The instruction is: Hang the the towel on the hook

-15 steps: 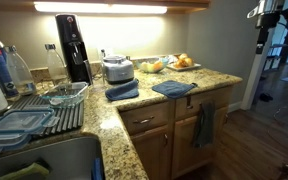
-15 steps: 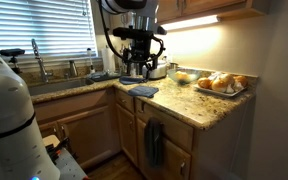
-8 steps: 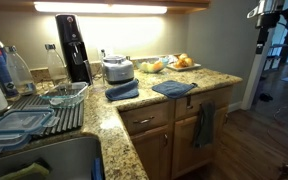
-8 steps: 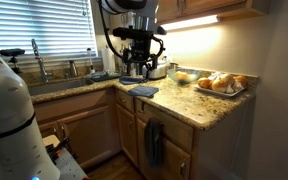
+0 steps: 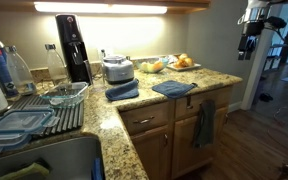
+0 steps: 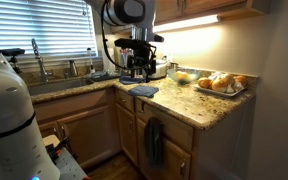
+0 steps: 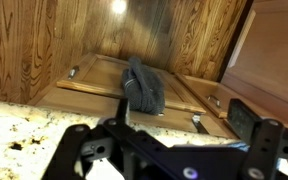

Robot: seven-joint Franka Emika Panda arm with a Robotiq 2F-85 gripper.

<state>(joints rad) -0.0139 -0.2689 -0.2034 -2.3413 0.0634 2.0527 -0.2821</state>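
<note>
Exterior view, tool (image 6: 136,72) shifted, jaws wide, towel (image 6: 142,90) unmoved on counter (image 6: 184,106)

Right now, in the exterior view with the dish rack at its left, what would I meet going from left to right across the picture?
Water bottles → black drink machine → silver pot → flat blue towel → darker hanging towel → gripper, high up and open.
</note>
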